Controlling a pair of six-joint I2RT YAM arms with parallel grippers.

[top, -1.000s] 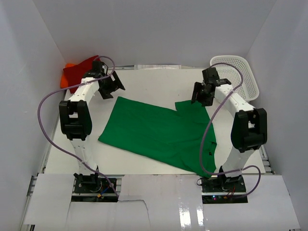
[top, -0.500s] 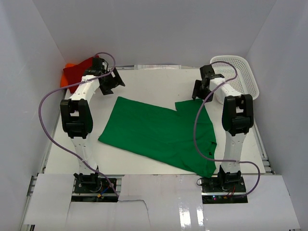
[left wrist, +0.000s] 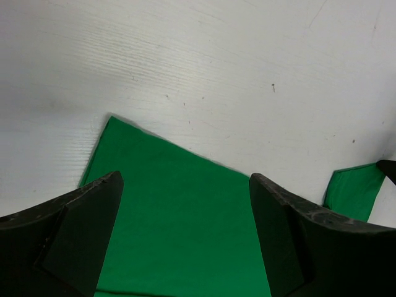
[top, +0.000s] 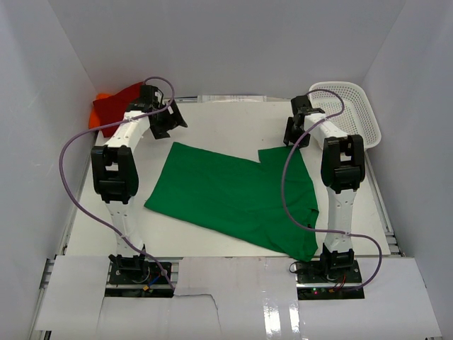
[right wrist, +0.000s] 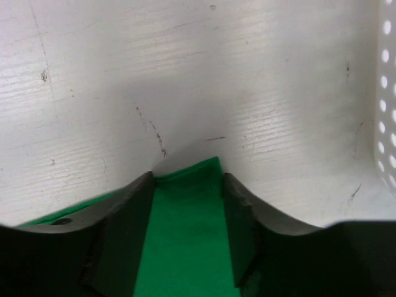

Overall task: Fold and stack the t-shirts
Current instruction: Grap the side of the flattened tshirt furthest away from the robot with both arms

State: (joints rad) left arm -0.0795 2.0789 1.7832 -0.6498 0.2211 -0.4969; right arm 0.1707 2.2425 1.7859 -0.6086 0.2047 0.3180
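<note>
A bright green t-shirt (top: 233, 195) lies spread flat in the middle of the table. A red t-shirt (top: 119, 103) and an orange one (top: 101, 99) are bunched at the back left corner. My left gripper (top: 168, 125) hovers open just beyond the green shirt's far left corner; in the left wrist view that corner (left wrist: 179, 204) lies just off the left finger's tip. My right gripper (top: 296, 136) is low over the far right sleeve. In the right wrist view the sleeve corner (right wrist: 189, 210) lies flat between the two fingers (right wrist: 124, 229), which stand apart on either side of it.
A white mesh basket (top: 350, 106) leans at the back right, close to the right gripper; its wall shows at the right wrist view's edge (right wrist: 387, 93). White walls enclose the table (top: 233, 127) on three sides. Purple cables loop beside both arms.
The right gripper moved back and slightly left to the sleeve's far corner, its arm stretching out. The left gripper shifted slightly right. The green shirt has not moved.
</note>
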